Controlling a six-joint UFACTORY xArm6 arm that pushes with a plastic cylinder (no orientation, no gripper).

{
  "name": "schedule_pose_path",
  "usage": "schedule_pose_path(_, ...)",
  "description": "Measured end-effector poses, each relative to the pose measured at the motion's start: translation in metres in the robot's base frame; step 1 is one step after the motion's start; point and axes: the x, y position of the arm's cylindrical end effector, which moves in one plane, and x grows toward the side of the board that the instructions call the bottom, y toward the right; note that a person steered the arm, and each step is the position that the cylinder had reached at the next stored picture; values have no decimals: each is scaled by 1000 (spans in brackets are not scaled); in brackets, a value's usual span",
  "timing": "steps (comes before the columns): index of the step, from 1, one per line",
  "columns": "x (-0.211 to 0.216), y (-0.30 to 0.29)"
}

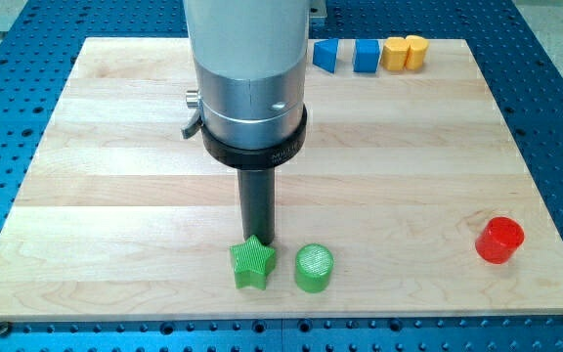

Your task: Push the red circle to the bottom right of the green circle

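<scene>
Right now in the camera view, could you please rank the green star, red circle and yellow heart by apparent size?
1. Green star and red circle: look alike, so unranked.
2. Yellow heart: smallest, though it lies farther from the camera.

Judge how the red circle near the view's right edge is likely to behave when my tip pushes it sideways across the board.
The red circle is a squat cylinder standing on its flat end, so it should slide rather than roll or tip. It looks like stiff plastic, probably light. Its round side could slip off my tip if pushed off-centre. My tip is now far from it, touching the green star.
</scene>
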Motion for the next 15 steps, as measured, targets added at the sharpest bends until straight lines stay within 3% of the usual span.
schedule_pose_path(1, -25, 31)
schedule_pose_path(2, -46, 126)
schedule_pose_path(3, -55, 166)
schedule_pose_path(5, 7, 218)
schedule_pose_path(7, -24, 268)
schedule_pose_path(9, -20, 345)
schedule_pose_path(10, 18, 343)
schedule_pose_path(12, 49, 236)
schedule_pose_path(13, 43, 311)
schedule_pose_path(14, -2, 334)
schedule_pose_path(15, -3, 266)
